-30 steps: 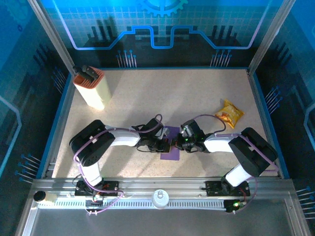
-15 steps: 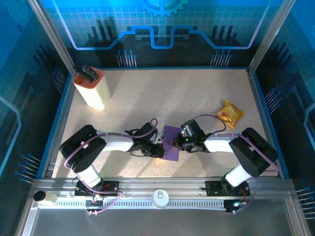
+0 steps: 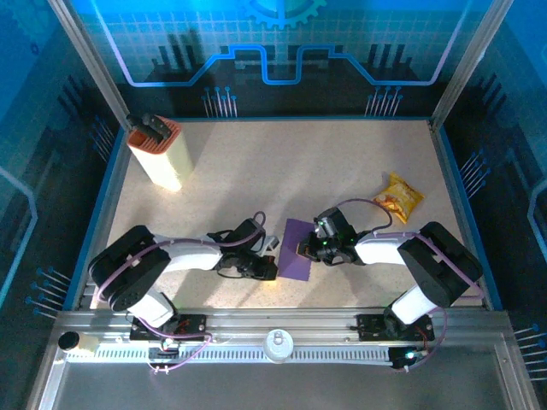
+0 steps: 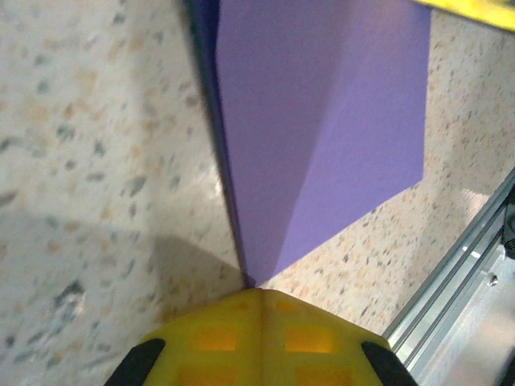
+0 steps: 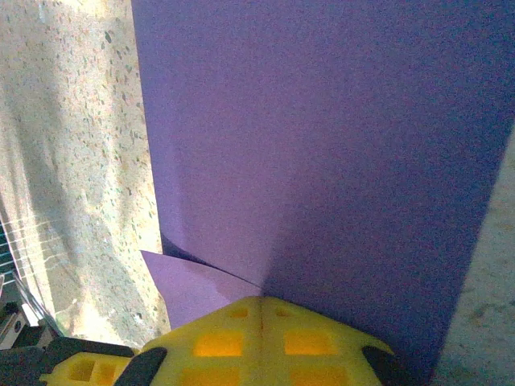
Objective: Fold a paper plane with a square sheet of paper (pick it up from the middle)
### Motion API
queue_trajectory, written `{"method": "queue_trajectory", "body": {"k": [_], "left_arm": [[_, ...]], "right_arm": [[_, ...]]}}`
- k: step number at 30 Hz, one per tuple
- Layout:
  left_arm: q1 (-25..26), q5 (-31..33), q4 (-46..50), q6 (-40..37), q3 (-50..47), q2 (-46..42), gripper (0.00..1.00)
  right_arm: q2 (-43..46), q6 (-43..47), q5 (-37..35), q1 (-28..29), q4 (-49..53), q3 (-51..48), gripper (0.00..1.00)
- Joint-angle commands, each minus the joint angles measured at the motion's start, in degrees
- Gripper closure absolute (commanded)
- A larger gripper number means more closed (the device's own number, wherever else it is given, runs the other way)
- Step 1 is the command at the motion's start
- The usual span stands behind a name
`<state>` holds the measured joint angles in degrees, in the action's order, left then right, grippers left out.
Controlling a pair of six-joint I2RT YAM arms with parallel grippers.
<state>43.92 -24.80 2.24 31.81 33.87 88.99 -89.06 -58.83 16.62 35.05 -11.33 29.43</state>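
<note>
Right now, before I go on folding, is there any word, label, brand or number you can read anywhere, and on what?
No text can be read.
snack packet: print too small and blurred to read.
cream-and-orange box: no legible text.
purple sheet: blank in all views.
back wall: gear and circuit graphics, no words.

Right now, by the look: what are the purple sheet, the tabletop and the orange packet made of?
Purple sheet: thin matte paper; it holds a sharp crease and shows no glare.
Tabletop: hard, pale and speckled; stone-look laminate or composite, can't tell which.
Orange packet: probably plastic or foil film, judging by its crinkled surface; too small to be sure.
</note>
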Motion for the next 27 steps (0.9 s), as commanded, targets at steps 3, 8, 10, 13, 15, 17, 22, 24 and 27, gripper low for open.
{"method": "queue_trajectory", "body": {"k": [3, 8, 10, 13, 15, 17, 22, 24, 27], "left_arm": [[-1.02, -0.67, 3.01, 1.85, -0.62, -3.84, 1.0], [-1.03, -2.11, -0.68, 3.79, 2.57, -2.93, 1.0], [-1.03, -2.81, -2.22, 4.24, 3.91, -0.87, 1.0], [-0.94, -3.79, -2.24, 3.54, 6.48, 2.99, 1.0], [-0.98, -3.35, -2.26, 3.43, 7.31, 4.96, 1.0], [-0.87, -3.47, -1.54, 3.01, 7.99, 6.64, 1.0], [-0.4, -2.27, -0.52, 2.68, 6.37, 9.39, 1.0], [-0.19, -1.09, -0.39, 3.48, 5.12, 9.53, 1.0], [0.55, 0.55, -1.53, 6.06, 3.0, 9.4, 1.0]], "right_arm": [[-0.79, 1.8, -3.26, -1.22, 7.64, -0.25, 1.0], [-0.77, 2.93, -2.13, -1.21, 7.2, 0.36, 1.0], [-0.74, 3.07, -1.86, -1.21, 7.2, 0.63, 1.0], [-0.58, 3.2, -1.5, -1.21, 7.3, 1.01, 1.0], [-0.55, 3.33, -1.58, -1.25, 7.51, 1.3, 1.0], [-0.59, 3.37, -1.68, -1.28, 7.73, 1.41, 1.0], [1.69, 3.52, -0.55, -1.47, 6.37, 1.3, 0.97], [3.1, 3.99, 0.08, -1.3, 6.32, 1.76, 0.94], [5.47, 3.4, -0.56, 0.76, 5.95, 2.08, 0.92]]}}
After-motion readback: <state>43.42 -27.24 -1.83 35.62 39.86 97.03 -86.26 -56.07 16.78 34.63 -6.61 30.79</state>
